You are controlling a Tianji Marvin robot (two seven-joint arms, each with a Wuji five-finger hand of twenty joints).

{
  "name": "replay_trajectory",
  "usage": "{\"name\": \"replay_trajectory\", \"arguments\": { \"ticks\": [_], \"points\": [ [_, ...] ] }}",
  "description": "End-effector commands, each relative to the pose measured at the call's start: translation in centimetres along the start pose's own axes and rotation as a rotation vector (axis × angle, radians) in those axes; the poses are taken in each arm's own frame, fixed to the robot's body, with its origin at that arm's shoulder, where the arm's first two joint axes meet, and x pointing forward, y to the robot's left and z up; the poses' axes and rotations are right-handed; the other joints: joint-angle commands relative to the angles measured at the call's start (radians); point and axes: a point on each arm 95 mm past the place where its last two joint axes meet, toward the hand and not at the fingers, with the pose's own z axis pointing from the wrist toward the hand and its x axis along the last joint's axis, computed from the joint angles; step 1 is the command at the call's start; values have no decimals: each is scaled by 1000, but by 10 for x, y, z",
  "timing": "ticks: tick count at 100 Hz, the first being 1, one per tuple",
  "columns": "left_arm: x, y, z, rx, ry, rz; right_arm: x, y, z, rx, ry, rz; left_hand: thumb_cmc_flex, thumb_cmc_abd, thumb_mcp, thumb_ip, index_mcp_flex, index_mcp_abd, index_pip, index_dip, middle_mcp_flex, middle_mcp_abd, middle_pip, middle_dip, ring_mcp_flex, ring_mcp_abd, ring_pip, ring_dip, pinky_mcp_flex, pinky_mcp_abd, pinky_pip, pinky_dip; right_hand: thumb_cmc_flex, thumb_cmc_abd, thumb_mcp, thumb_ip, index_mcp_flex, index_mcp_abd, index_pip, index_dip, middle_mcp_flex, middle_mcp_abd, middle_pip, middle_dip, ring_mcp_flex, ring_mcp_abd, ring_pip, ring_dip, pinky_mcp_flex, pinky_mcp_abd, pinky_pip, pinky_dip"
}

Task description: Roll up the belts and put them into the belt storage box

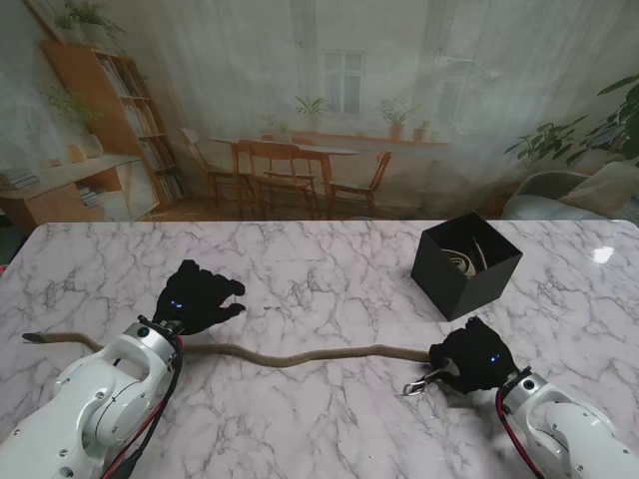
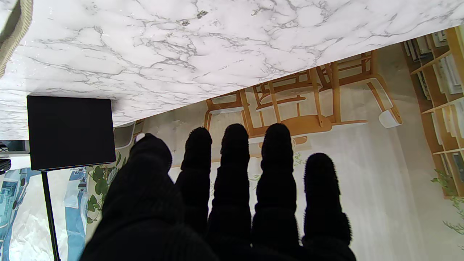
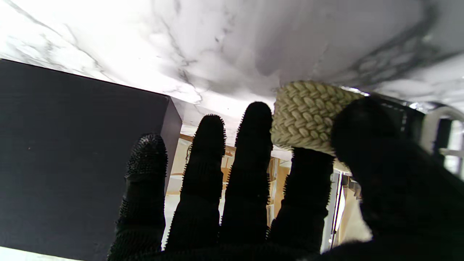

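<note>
Seen from the stand: a long tan woven belt [image 1: 300,355] lying in a wavy line across the marble surface [image 1: 329,289], from the far left side to the right hand [image 1: 474,361]. Right hand in a black glove, closed around the belt end near the metal buckle [image 1: 417,386] (buckle resting on the surface just beside the hand). Left hand [image 1: 197,297] also in a black glove, fingers spread, holding nothing, held above the surface just beyond the belt on the side farther from me; not touching the belt. Black belt storage box [image 1: 465,265] standing on the right part of the surface, farther from me than the right hand, well apart from the left hand. Inside the box, one coiled belt [image 1: 461,261] already visible.

From the left wrist: the fingers [image 2: 235,174] stretched out and apart, nothing between them. A short piece of the woven belt [image 2: 14,32] at the corner of the picture, and the dark side of the box [image 2: 70,132] on the marble.

From the right wrist: the woven belt end [image 3: 308,114] pinched between the thumb [image 3: 366,130] and the other fingers, rolled or folded over at this point (which one is not clear). Box wall [image 3: 79,145] close beside the hand.
</note>
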Motion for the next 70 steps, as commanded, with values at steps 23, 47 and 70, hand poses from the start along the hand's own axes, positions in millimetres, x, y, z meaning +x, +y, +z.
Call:
{"name": "replay_trajectory", "arguments": {
  "ticks": [23,47,70],
  "points": [
    [2,1,2,-11,6,-2,2,6,4,5,35,19,-1,39,-16,-22,20,3,-3,10,-24,21,-18,-11,-18,16,-27,-11,-20,37,-23,4,-39,78,-24,-9,164,42,61,-75,134,32,-12,17,59,-3,23,46,-3,32,21,3],
    [2,2,2,-11,10,-6,6,6,11,-8,34,74,-4,41,-16,-23,21,4,-4,11,-25,21,-18,-11,-19,17,-26,-11,-20,35,-23,5,-74,123,41,36,381,215,-16,-75,112,113,-69,-15,69,42,52,87,5,85,31,14],
    [2,2,3,-6,11,-7,10,2,16,-18,30,90,-5,43,-15,-23,20,6,-5,11,-25,22,-17,-10,-20,17,-26,-11,-21,35,-23,6,38,-6,-15,23,223,134,32,-75,278,105,62,52,213,3,137,146,84,57,78,33]
  ]
}}
